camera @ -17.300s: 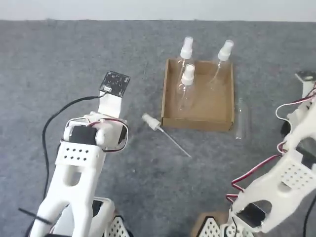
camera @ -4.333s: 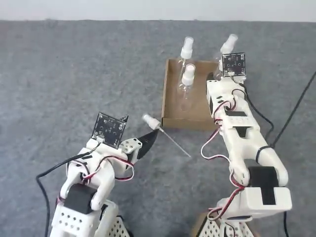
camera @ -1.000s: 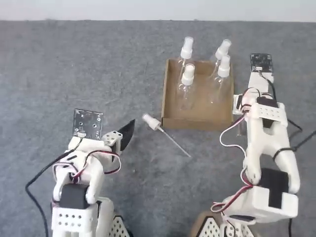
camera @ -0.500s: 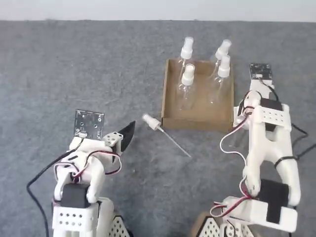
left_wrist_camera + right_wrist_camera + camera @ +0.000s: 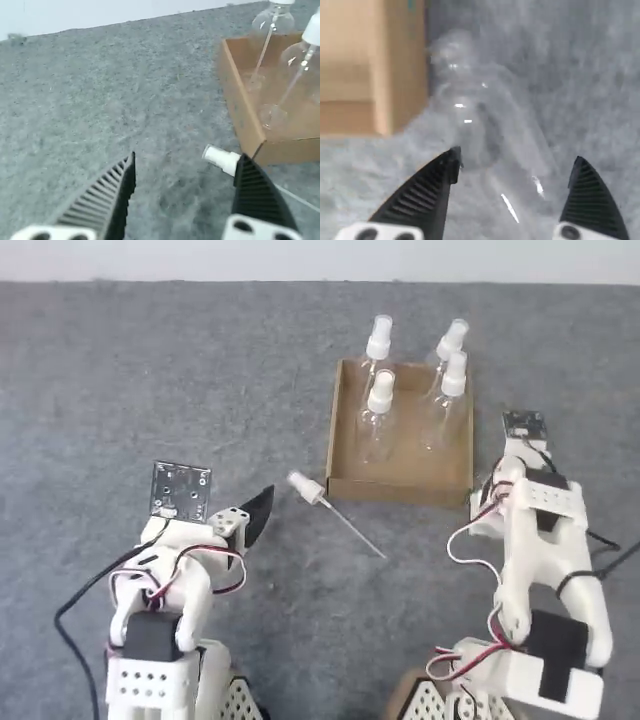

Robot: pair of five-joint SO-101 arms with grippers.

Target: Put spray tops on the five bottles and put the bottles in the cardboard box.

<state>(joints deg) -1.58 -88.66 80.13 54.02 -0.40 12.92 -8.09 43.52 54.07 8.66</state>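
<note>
A cardboard box holds several clear bottles with white spray tops, such as one. A loose spray top with a long dip tube lies on the carpet by the box's near left corner. My left gripper is open just short of that spray top; from above, the left gripper sits left of it. My right gripper is open above a topless clear bottle that lies beside the box's right wall. The right arm covers that bottle from above.
Grey carpet covers the table, with open room to the left of the box and in front of it. The dip tube runs diagonally across the carpet between the two arms. A pale wall borders the far edge.
The right arm has drawn back along the box's right side toward the near edge. The left arm has stayed where it was.
</note>
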